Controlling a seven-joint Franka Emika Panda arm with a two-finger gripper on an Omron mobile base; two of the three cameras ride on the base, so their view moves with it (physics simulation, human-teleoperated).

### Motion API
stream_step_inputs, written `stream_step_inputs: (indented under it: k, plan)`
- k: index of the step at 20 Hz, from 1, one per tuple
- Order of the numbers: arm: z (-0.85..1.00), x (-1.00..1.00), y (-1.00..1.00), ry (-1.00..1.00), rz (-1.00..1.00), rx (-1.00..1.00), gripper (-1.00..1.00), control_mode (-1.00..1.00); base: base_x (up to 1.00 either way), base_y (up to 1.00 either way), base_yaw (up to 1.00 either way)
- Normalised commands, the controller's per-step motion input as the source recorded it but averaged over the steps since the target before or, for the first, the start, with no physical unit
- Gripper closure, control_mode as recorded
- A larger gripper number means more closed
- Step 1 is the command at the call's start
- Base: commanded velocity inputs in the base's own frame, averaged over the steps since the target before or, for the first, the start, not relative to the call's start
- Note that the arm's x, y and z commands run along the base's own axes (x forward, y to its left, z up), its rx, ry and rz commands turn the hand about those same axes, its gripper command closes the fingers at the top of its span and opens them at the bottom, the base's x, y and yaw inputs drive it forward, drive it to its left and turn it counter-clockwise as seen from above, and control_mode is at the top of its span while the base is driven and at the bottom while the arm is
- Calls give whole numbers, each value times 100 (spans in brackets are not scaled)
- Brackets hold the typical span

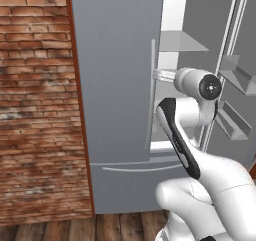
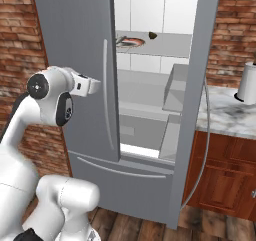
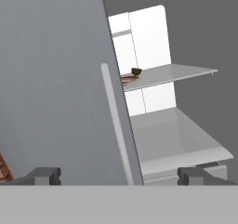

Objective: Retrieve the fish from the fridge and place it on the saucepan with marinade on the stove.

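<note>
The grey fridge (image 1: 115, 85) (image 2: 75, 35) has its left door shut and its right door (image 2: 200, 60) swung open on a white interior with glass shelves. On the upper shelf (image 2: 165, 44) (image 3: 172, 73) a slim pale fish (image 2: 124, 43) (image 3: 126, 81) lies on a reddish-brown round dish (image 2: 134, 39), half hidden by the left door's edge, with a small dark lump (image 2: 152, 35) (image 3: 136, 71) beside it. My gripper (image 2: 97, 88) (image 3: 122, 176) is open and empty, just in front of the left door's long handle (image 1: 151, 95) (image 3: 116, 125). The saucepan, marinade and stove are out of view.
A brick wall (image 1: 35, 85) stands left of the fridge. To the right, a marble counter (image 2: 230, 117) over wooden cabinets (image 2: 225, 170) carries a white vessel (image 2: 247, 82). The open door's bins (image 1: 235, 75) jut out on the right. The bottom drawer (image 2: 120, 177) is shut.
</note>
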Motion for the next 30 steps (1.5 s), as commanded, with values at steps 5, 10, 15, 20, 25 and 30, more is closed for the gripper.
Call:
stream_step_inputs:
  k: [5, 10, 15, 20, 25, 30]
  plan:
    - [0, 46, 0, 0, 0, 0, -100, -100, 0, 0, 0]
    - [0, 51, 0, 0, 0, 0, -100, -100, 0, 0, 0]
    - [0, 52, 0, 0, 0, 0, -100, -100, 0, 0, 0]
    - [0, 48, 0, 0, 0, 0, -100, -100, 0, 0, 0]
    - [-4, 43, 0, 0, 0, 0, -100, -100, 0, 0, 0]
    - [-5, 45, 0, 0, 0, 0, -100, -100, 0, 0, 0]
